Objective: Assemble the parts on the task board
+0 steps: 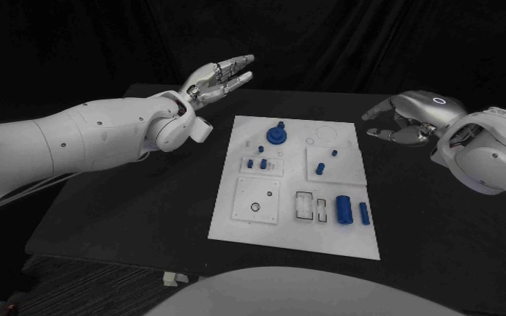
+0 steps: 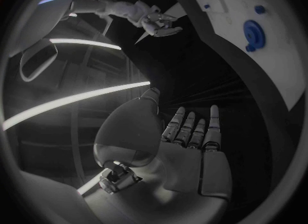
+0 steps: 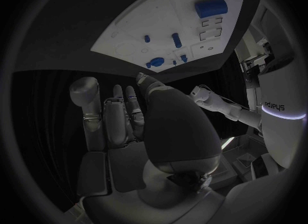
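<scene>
The white task board point(image 1: 295, 230) lies in the middle of the black table. Several blue parts are on it: a round knobbed piece point(image 1: 277, 134) near its far end, small pegs point(image 1: 257, 162) left of centre, a peg point(image 1: 320, 169) in the middle, and two cylinders point(image 1: 344, 209) at its near right. My left hand point(image 1: 218, 78) is raised beyond the board's far left corner, fingers stretched out and apart, holding nothing. My right hand point(image 1: 407, 120) hovers off the board's far right side with fingers loosely curved and empty. The board point(image 3: 122, 39) and its blue parts point(image 3: 211, 6) show in the right wrist view.
The black table point(image 1: 137, 206) has bare surface on both sides of the board. A dark curtain hangs behind the table. In the left wrist view the board's edge point(image 2: 282, 64) with the round blue piece point(image 2: 253, 34) shows, with my right hand point(image 2: 151, 16) beyond it.
</scene>
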`<state>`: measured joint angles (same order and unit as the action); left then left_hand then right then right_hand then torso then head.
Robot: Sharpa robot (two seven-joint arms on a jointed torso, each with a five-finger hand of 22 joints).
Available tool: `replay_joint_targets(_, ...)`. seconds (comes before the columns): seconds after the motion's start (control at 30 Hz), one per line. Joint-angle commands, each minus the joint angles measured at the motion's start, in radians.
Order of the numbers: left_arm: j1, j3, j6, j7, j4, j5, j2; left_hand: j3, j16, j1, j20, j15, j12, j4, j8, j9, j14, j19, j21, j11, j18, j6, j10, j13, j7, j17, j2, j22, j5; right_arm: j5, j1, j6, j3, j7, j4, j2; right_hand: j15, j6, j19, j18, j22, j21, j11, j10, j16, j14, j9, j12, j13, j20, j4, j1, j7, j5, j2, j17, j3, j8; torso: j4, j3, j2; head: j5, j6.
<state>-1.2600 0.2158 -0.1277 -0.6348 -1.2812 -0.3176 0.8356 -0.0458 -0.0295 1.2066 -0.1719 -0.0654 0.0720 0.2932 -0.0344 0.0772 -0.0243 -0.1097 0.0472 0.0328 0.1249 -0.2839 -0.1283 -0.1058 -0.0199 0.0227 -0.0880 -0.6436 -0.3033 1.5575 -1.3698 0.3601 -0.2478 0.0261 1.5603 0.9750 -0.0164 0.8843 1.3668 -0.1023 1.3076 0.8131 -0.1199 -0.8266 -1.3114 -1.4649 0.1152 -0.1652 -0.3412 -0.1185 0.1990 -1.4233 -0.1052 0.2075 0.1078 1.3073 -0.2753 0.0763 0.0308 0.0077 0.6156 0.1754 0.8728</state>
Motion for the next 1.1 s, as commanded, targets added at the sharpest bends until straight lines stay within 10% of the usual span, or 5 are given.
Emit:
replay_joint_targets(0.03, 0.019, -0.001, 0.161, -0.143, -0.029, 0.248, 0.007, -0.064, 0.03, -0.021, -0.013, 0.03, -0.039, 0.0, 0.008, -0.035, 0.024, 0.087, -0.021, -0.064, 0.011, 0.076, 0.075, 0.064, 0.039, -0.023, -0.021, 0.288, 0.029, 0.005, 0.017, -0.056, 0.0, 0.024, -0.012, -0.006, 0.006, -0.006, 0.0, -0.019, 0.1, 0.005, -0.003, 0.027, 0.002, -0.028, -0.005, 0.025, 0.043, 0.006, -0.006, 0.011, -0.009, -0.018, -0.006, 0.031, 0.023, -0.006, -0.0156, -0.0059, 0.005, -0.021, 0.0)
replay_joint_targets(0.13, 0.037, -0.001, 0.178, -0.153, -0.055, 0.27, 0.013, -0.13, 0.03, -0.008, -0.004, 0.057, -0.054, 0.0, 0.01, -0.052, 0.024, 0.11, -0.047, -0.109, 0.017, 0.094, 0.106, 0.093, 0.077, -0.023, -0.051, 0.638, 0.051, 0.005, 0.033, -0.057, 0.0, 0.018, -0.02, -0.01, 0.006, -0.014, 0.001, -0.019, 0.101, 0.004, -0.004, 0.023, 0.003, -0.027, -0.011, 0.03, 0.067, 0.006, -0.013, 0.011, 0.001, -0.025, -0.008, 0.029, 0.035, -0.01, -0.0241, -0.0076, 0.007, -0.037, 0.0)
replay_joint_targets(0.4, 0.069, -0.001, 0.191, -0.162, -0.117, 0.281, 0.03, -0.177, 0.03, 0.018, 0.017, 0.056, -0.061, -0.001, 0.011, -0.053, 0.024, 0.11, -0.047, -0.111, 0.033, 0.105, 0.118, 0.1, 0.102, -0.023, -0.07, 0.644, 0.054, 0.005, 0.063, -0.059, 0.0, 0.003, -0.039, -0.02, -0.005, -0.011, 0.006, -0.02, 0.098, -0.01, 0.004, -0.061, 0.065, -0.014, -0.022, 0.017, 0.122, -0.002, -0.042, -0.013, 0.005, -0.019, -0.019, -0.034, 0.052, -0.008, -0.0643, -0.0242, 0.016, -0.082, -0.011)
replay_joint_targets(0.73, 0.076, -0.001, 0.192, -0.156, -0.145, 0.273, 0.047, -0.196, 0.03, 0.038, 0.0, 0.041, -0.066, -0.003, 0.014, -0.056, 0.024, 0.11, -0.047, -0.104, 0.045, 0.129, 0.124, 0.103, 0.15, -0.023, -0.078, 0.644, 0.045, 0.005, 0.077, -0.067, 0.0, -0.005, -0.055, -0.04, -0.007, 0.0, 0.011, -0.02, 0.099, -0.012, 0.008, -0.146, 0.067, -0.018, -0.03, 0.017, 0.164, -0.005, -0.044, -0.011, 0.001, -0.025, -0.029, -0.046, 0.062, -0.006, -0.0811, -0.0456, 0.018, -0.118, -0.025)
replay_joint_targets(1.1, 0.078, 0.0, 0.194, -0.145, -0.189, 0.213, 0.083, -0.193, 0.03, 0.121, -0.016, 0.023, -0.067, -0.004, 0.014, -0.056, 0.024, 0.11, -0.047, -0.084, 0.051, 0.138, 0.125, 0.103, 0.147, -0.023, -0.059, 0.644, 0.01, 0.005, 0.085, -0.062, 0.0, -0.004, -0.07, -0.071, 0.0, 0.04, 0.014, -0.02, 0.1, -0.014, 0.018, -0.209, 0.067, -0.018, -0.028, 0.024, 0.194, 0.001, -0.044, -0.019, -0.013, -0.005, -0.031, -0.053, 0.052, 0.006, -0.0935, -0.0474, 0.017, -0.148, -0.026)
